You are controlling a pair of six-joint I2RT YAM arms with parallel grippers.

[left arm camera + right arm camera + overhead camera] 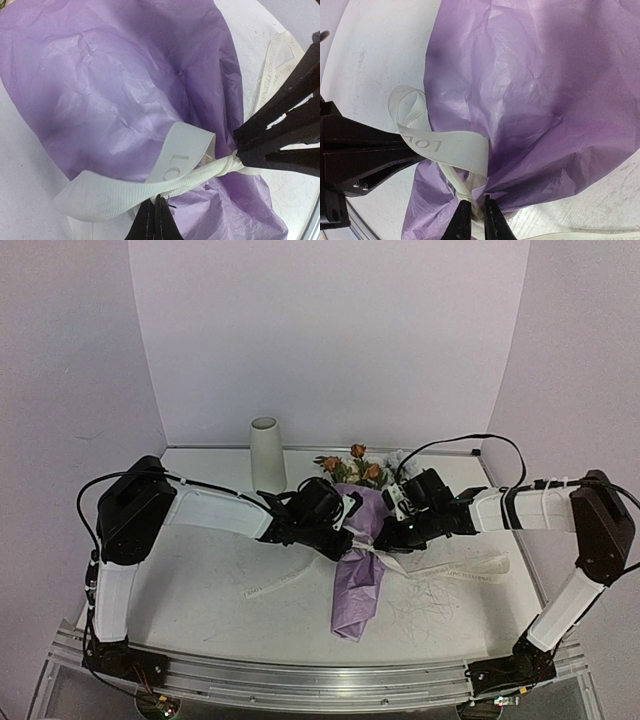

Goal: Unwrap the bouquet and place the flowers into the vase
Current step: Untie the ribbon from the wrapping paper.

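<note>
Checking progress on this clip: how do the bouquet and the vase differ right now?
The bouquet lies flat, wrapped in purple paper; the vase stands upright, plain off-white. The left gripper and right gripper pinch the bouquet's ribbon; nothing touches the vase. Bouquet and vase both rest on the white table.

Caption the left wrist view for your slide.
Left end effector and right end effector pinch the cream ribbon on the bouquet.

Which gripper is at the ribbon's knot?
The right gripper: its tips close on the knot, while the left gripper pinches the lettered loop beside it.
</note>
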